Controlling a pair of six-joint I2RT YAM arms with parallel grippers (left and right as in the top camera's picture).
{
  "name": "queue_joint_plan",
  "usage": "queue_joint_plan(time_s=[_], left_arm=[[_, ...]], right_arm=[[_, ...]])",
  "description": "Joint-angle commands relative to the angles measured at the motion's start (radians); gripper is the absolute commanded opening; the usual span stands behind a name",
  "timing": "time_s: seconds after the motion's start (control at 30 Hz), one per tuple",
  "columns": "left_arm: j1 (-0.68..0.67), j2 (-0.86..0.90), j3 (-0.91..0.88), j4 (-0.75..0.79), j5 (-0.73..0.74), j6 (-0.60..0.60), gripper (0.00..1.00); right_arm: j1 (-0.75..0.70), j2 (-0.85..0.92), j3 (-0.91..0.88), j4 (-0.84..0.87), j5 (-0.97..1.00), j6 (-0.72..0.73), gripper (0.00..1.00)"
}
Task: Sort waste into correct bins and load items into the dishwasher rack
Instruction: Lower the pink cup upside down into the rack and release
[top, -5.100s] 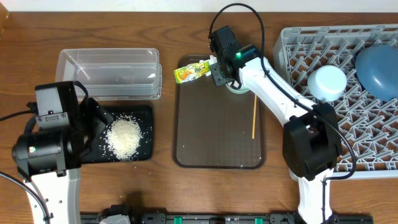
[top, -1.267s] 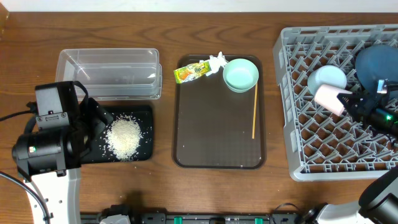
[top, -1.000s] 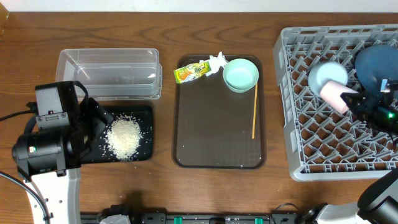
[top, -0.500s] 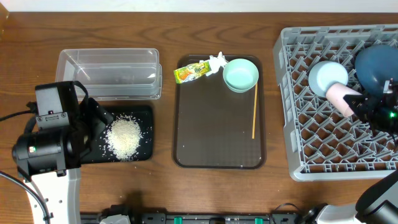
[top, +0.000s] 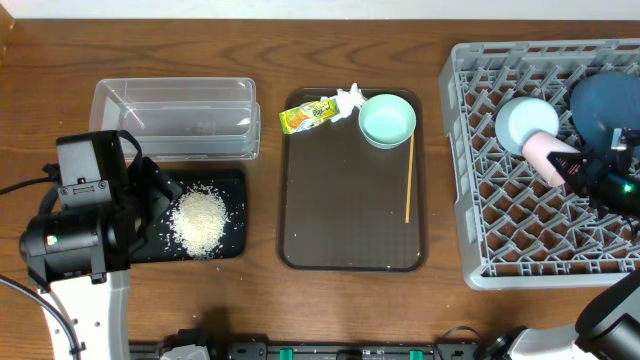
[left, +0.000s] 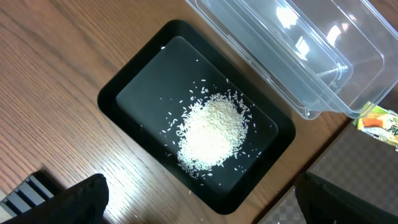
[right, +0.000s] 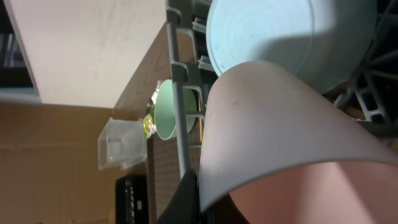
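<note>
My right gripper (top: 582, 166) is shut on the small pink cup (top: 549, 153), holding it tilted over the grey dishwasher rack (top: 500, 240) beside the upturned light blue bowl (top: 522, 122); the cup fills the right wrist view (right: 273, 130). The dark blue plate (top: 604, 102) stands in the rack. The mint green bowl (top: 387, 119), snack wrapper (top: 306, 115), white tissue (top: 348, 97) and chopstick (top: 409, 178) lie on the brown tray (top: 340, 230). Rice (top: 199, 217) is heaped in the black tray (top: 236, 185). The clear tub (top: 175, 118) stands behind it. My left gripper (left: 199, 202) is open above the black tray's left edge.
The brown serving tray sits between the bins and the rack. The left arm's base (top: 75, 235) stands at the left of the black tray. In the left wrist view the rice (left: 211, 130) and the clear tub (left: 298, 50) show.
My right gripper left the brown tray with the pink cup, carried it over the rack and shifted it slightly right and back beside the light blue bowl. The left arm has not moved.
</note>
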Motion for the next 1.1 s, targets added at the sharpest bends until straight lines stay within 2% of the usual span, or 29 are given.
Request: queue_joint_plan(time_s=[0.0, 0.33, 0.6, 0.73, 0.9, 1.07], left_arm=[[0.003, -0.001, 0.012, -0.003, -0.009, -0.005, 0.98], [0.003, -0.001, 0.012, -0.003, -0.009, -0.005, 0.97], [0.003, -0.001, 0.012, -0.003, -0.009, -0.005, 0.98], [0.003, -0.001, 0.012, -0.003, -0.009, -0.005, 0.97], [0.003, -0.001, 0.012, -0.003, -0.009, -0.005, 0.97], [0.003, -0.001, 0.012, -0.003, -0.009, -0.005, 0.97]], right_arm=[[0.017, 0.033, -0.031, -0.013, -0.01, -0.078, 0.01], [0.016, 0.032, -0.031, -0.004, -0.251, -0.126, 0.01], [0.017, 0.033, -0.031, 0.006, -0.092, -0.196, 0.01], [0.017, 0.033, -0.034, -0.001, -0.074, -0.199, 0.01], [0.017, 0.033, -0.056, 0.007, 0.033, -0.197, 0.07], [0.013, 0.033, -0.062, -0.007, 0.209, -0.105, 0.08]])
